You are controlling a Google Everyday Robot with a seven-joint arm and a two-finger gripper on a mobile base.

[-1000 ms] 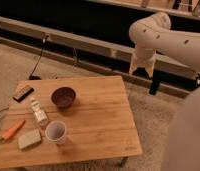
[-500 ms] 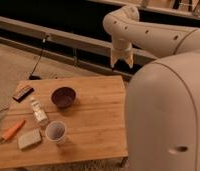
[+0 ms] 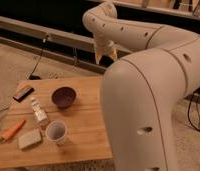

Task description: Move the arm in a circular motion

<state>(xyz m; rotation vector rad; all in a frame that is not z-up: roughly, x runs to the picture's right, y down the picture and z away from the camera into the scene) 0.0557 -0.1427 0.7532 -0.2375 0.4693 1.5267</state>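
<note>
The gripper [image 3: 104,54] hangs pointing down beyond the far edge of the wooden table [image 3: 88,135], at about one o'clock from the dark bowl [image 3: 63,96]; its fingers are apart; any circling should run in free air above the tabletop.

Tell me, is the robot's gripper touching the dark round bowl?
No, the gripper hangs in the air beyond the wooden table, apart from the dark round bowl.

The gripper [image 3: 104,54] hangs above the far edge of the table [image 3: 88,127], at one o'clock from the bowl [image 3: 63,97]. A bottle [image 3: 39,112] lies at seven o'clock from the bowl, a cup [image 3: 56,132] at six. A sponge [image 3: 30,139] sits at nine o'clock from the cup, a carrot [image 3: 13,129] beyond it at the left edge.
</note>
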